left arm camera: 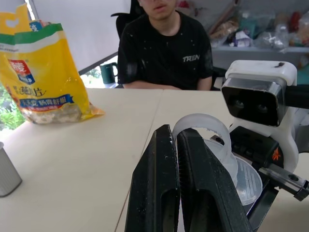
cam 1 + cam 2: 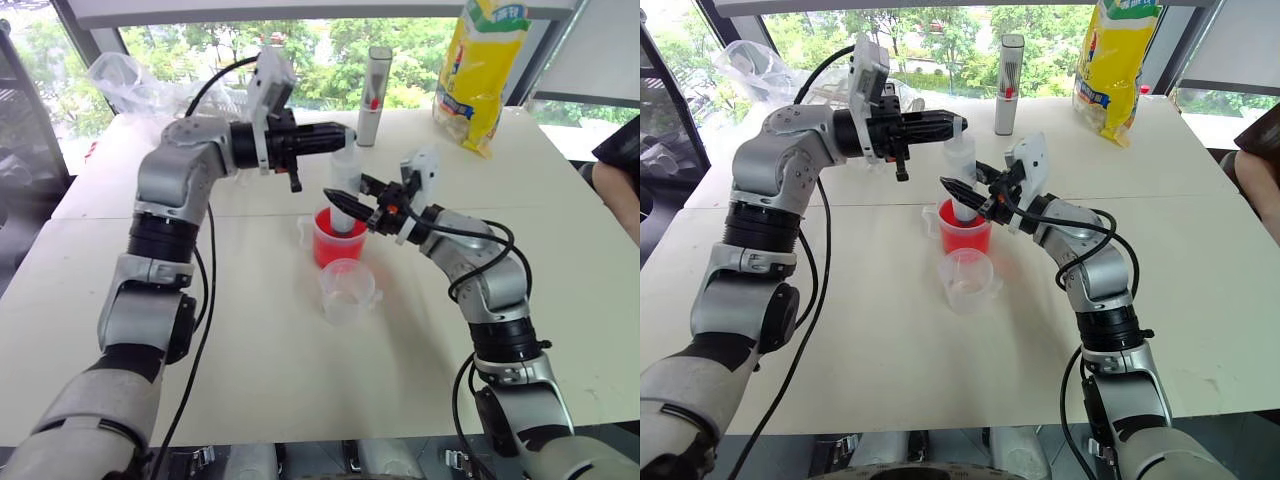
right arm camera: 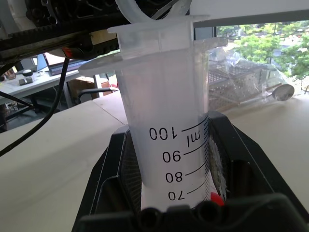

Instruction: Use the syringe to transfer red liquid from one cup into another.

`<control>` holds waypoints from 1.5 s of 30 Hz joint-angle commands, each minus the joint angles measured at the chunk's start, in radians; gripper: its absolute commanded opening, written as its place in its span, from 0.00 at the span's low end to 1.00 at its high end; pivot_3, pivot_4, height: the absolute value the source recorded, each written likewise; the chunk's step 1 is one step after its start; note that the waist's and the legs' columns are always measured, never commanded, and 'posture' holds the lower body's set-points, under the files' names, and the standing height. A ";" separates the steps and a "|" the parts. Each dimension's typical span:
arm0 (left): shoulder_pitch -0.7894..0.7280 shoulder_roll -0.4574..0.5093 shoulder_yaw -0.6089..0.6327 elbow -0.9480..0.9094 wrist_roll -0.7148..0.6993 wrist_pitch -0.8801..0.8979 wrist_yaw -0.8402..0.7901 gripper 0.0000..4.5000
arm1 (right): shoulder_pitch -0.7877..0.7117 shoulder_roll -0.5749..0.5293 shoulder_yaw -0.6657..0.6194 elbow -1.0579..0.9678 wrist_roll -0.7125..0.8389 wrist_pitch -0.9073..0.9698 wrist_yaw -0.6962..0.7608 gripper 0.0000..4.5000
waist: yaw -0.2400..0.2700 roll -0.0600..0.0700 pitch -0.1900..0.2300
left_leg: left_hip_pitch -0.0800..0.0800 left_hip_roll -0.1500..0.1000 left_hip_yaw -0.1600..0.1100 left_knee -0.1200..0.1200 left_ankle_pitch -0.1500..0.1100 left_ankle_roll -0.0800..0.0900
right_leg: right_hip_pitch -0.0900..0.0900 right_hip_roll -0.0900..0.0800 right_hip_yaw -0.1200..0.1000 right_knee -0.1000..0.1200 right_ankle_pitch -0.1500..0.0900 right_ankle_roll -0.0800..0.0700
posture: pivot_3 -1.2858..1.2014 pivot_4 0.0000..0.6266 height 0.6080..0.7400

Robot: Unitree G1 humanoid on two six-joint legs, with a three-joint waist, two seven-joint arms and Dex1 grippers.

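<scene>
The syringe stands upright with its lower end down in the handled cup, which holds red liquid. My right gripper is shut on the barrel just above the cup rim; the right wrist view shows the printed scale of the syringe between its black fingers. My left gripper reaches in level from the left and is shut at the plunger's top. In the left wrist view the plunger's ring rises from between its closed fingers. The small colourless cup stands just in front of the red one.
A grey upright cylinder with a red mark and a yellow bag stand at the table's far side, with a clear plastic bag at far left. A person in black sits at the table's right edge.
</scene>
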 commanded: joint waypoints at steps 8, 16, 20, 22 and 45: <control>-0.098 -0.001 0.069 -0.026 -0.056 0.014 0.023 0.01 | 0.014 0.020 0.026 -0.049 0.013 -0.005 0.013 0.33 | -0.001 0.000 0.000 | 0.000 0.000 0.000 0.000 0.000 0.000 | 0.000 0.000 0.000 0.000 0.000 0.000 | 0.52 0.24 1.00; -0.117 0.000 0.081 0.001 -0.052 -0.005 0.031 0.01 | 0.033 0.037 0.039 -0.029 0.008 -0.013 0.013 0.33 | -0.001 0.000 0.000 | 0.000 0.000 0.000 0.000 0.000 0.000 | 0.000 0.000 0.000 0.000 0.000 0.000 | 0.52 0.24 1.00; -0.133 0.001 0.091 0.014 -0.056 -0.007 0.037 0.01 | 0.035 0.039 0.041 -0.015 0.005 -0.022 0.015 0.33 | 0.000 0.000 0.000 | 0.000 0.000 0.000 0.000 0.000 0.000 | 0.000 0.000 0.000 0.000 0.000 0.000 | 0.52 0.24 1.00; -0.137 0.001 0.094 0.015 -0.058 -0.008 0.039 0.01 | 0.033 0.040 0.043 -0.004 0.003 -0.027 0.017 0.33 | -0.001 0.000 0.000 | 0.000 0.000 0.000 0.000 0.000 0.000 | 0.000 0.000 0.000 0.000 0.000 0.000 | 0.52 0.24 1.00; -0.128 0.002 0.094 -0.014 -0.060 -0.001 0.047 0.01 | 0.032 0.052 0.054 0.015 -0.012 -0.043 0.024 0.33 | -0.001 0.000 0.000 | 0.000 0.000 0.000 0.000 0.000 0.000 | 0.000 0.000 0.000 0.000 0.000 0.000 | 0.52 0.24 1.00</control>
